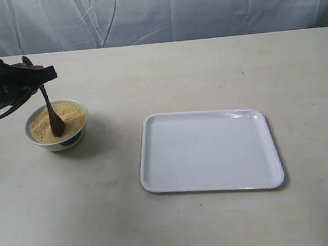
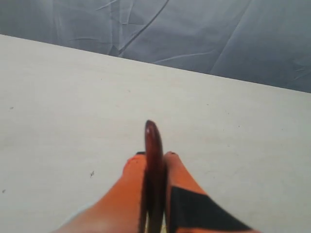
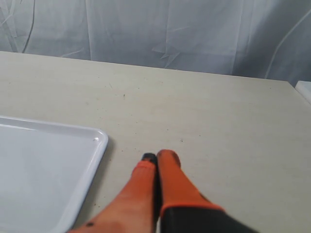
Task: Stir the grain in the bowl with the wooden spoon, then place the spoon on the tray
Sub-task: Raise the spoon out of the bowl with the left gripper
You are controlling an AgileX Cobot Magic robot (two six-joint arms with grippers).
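The pale table runs back to a wrinkled grey cloth hanging behind it. A white tray lies flat on the table to the right of the middle, glossy, with a low rim. Well apart from it, on the left, stands a small white bowl with dark marks on its side, heaped with yellowish grain. The left claw hangs above the bowl's far edge, pinched tight on the handle of the spoon. The spoon slants down with its dark head sunk in the grain. The right claw is over bare table near the tray's rim, its orange fingers pressed together with nothing between them.
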